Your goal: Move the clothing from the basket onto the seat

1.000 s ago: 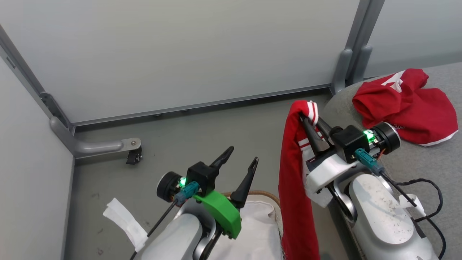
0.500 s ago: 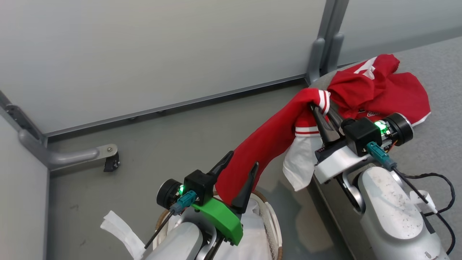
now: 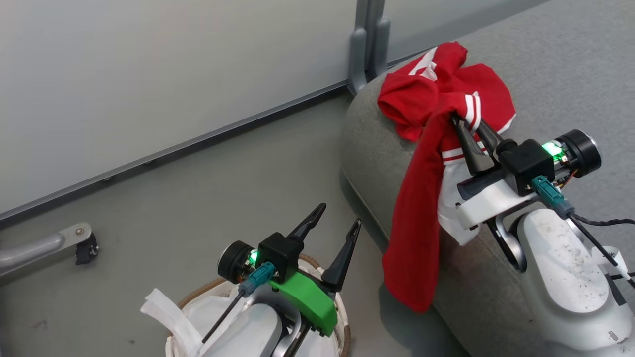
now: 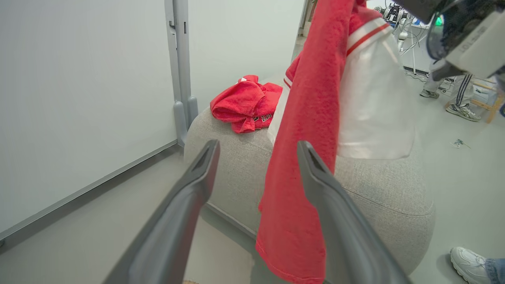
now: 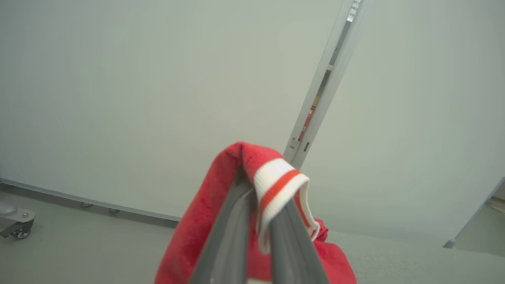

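Note:
My right gripper [image 3: 467, 125] is shut on a piece of the clothing [image 3: 415, 218], a red garment with a white striped cuff [image 5: 276, 185] and a white panel. It hangs from the fingers down the rounded side of the grey seat [image 3: 545, 74]. A second red garment [image 3: 421, 94] lies bunched on the seat's corner, just beyond the gripper. My left gripper [image 3: 338, 214] stands open and holds nothing, above the basket [image 3: 198, 296] with its brown rim and white liner. In the left wrist view the hanging garment [image 4: 307, 98] is beyond the open fingers [image 4: 205, 161], apart from them.
Grey partition panels close off the back, with a post [image 3: 367, 44] at the seat's corner. A caster foot [image 3: 82, 243] juts onto the floor at the left. A person's shoe [image 4: 469, 258] and legs [image 4: 453, 92] stand past the seat.
The head camera has swung right. My right gripper has carried the red garment from beside the seat up over its corner, close to the bunched garment. The left gripper stays open.

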Available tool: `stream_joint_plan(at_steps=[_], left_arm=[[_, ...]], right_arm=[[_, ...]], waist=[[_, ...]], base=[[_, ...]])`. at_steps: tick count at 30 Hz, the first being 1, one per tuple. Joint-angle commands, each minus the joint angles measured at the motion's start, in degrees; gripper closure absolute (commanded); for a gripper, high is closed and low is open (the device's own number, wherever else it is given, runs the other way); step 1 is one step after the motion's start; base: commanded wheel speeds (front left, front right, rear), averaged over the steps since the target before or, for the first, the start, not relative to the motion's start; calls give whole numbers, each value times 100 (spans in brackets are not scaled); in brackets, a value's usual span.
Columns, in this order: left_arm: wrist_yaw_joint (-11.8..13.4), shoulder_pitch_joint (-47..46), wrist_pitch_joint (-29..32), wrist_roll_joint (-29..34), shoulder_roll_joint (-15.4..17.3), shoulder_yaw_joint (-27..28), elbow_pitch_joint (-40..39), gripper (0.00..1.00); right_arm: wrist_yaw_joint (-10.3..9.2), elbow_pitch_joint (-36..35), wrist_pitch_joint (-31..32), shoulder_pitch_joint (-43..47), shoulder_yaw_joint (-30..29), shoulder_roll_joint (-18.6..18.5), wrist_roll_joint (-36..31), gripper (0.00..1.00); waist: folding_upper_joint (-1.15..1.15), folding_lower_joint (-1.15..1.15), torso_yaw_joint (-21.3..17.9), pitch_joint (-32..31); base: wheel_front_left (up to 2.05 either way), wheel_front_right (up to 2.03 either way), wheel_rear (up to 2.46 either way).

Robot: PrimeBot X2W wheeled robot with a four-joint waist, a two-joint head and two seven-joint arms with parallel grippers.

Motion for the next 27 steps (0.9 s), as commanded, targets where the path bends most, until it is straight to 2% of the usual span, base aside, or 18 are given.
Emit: stream_joint_plan(at_steps=[1, 7, 13, 22, 27], left_arm=[[-19, -43, -2, 46, 17, -30, 17, 0], [-34, -81, -2, 149, 20, -73, 41, 0], [-70, -185, -2, 303, 19, -75, 106, 0], [-133, -523, -2, 603, 20, -14, 202, 0], [-167, -769, -2, 775, 19, 62, 169, 0]], right_arm=[[-8, -49, -29, -79, -36, -56, -17, 100], [-8, -95, -29, -121, -207, -182, -31, 100], [-8, -229, -29, -519, -534, -361, -93, 100], [-8, -160, -29, -1855, -1179, -1347, -172, 100], [-8, 260, -9, -2766, -1881, -1875, 32, 100]], waist=[[0, 0, -358, 193], [0, 0, -450, 304], [0, 0, -335, 540], [0, 0, 91, 1087], [0, 0, 385, 1461]], base=[[0, 0, 0], [0, 0, 0], [0, 0, 0], [0, 0, 0], [0, 0, 0]])
